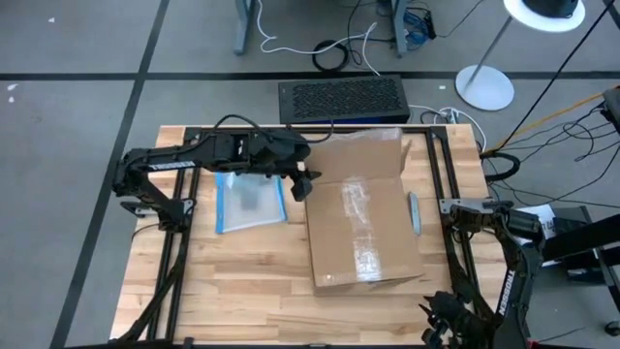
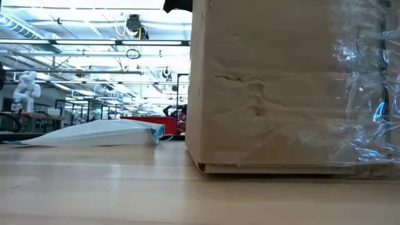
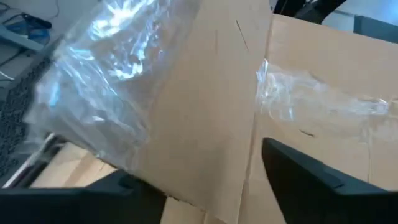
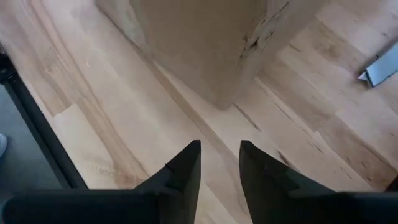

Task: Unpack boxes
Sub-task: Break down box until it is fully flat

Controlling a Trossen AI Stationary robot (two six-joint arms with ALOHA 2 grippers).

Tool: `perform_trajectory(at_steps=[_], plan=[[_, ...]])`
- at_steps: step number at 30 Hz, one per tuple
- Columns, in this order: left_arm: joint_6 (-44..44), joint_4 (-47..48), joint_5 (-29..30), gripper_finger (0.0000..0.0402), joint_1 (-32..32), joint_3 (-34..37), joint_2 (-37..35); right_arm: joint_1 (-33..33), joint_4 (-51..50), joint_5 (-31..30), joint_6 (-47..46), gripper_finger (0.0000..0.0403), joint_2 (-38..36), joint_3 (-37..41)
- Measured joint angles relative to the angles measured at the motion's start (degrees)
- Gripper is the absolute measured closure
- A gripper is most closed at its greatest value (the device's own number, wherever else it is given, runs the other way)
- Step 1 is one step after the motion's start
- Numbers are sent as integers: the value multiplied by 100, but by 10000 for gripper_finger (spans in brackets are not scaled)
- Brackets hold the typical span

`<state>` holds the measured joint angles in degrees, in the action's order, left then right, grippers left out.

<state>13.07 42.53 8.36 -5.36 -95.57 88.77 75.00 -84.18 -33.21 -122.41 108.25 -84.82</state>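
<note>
Box [image 1: 363, 228] sits mid-table, one flap raised; our left gripper [image 1: 302, 182] hovers open at its edge beside the plastic pouch [image 1: 251, 201]. We should reach inside cleanly, avoiding the flap. Right gripper [image 4: 219, 163] waits empty, slightly parted

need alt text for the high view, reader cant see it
Overhead view of a wooden table with a brown cardboard box, one taped flap raised. The left claw sits open at the box's left edge, beside a clear plastic pouch. The right claw waits at the table's near right corner.
</note>
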Motion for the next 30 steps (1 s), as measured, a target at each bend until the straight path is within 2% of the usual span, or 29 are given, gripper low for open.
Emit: perform_trajectory(at_steps=[5, 14, 16, 19, 22, 24, 27, 30], plan=[[-205, 341, 256, 122, 1, -125, 0, -34, -194, 2, -130, 303, 0, 0], [-641, 465, 1418, 118, 273, -328, -475, -216, -581, 49, -96, 303, 0, 9], [-478, 751, 1346, 118, 290, -328, -608, -287, -590, 85, 11, 303, 0, 49], [119, 1548, 821, 118, 322, -292, -686, -385, -584, 368, 37, 303, 0, 196], [636, 2125, 621, 118, 602, 87, -702, -457, -586, 568, -56, 303, 0, 425], [895, 2076, 603, 118, 910, 488, -699, -517, -584, 643, -178, 303, 0, 589], [1199, 1660, 641, 118, 1385, 1255, -699, -627, -584, 660, -262, 303, 0, 763], [1480, 784, 667, 123, 1768, 2122, -693, -776, -584, 599, -260, 303, 0, 893]])
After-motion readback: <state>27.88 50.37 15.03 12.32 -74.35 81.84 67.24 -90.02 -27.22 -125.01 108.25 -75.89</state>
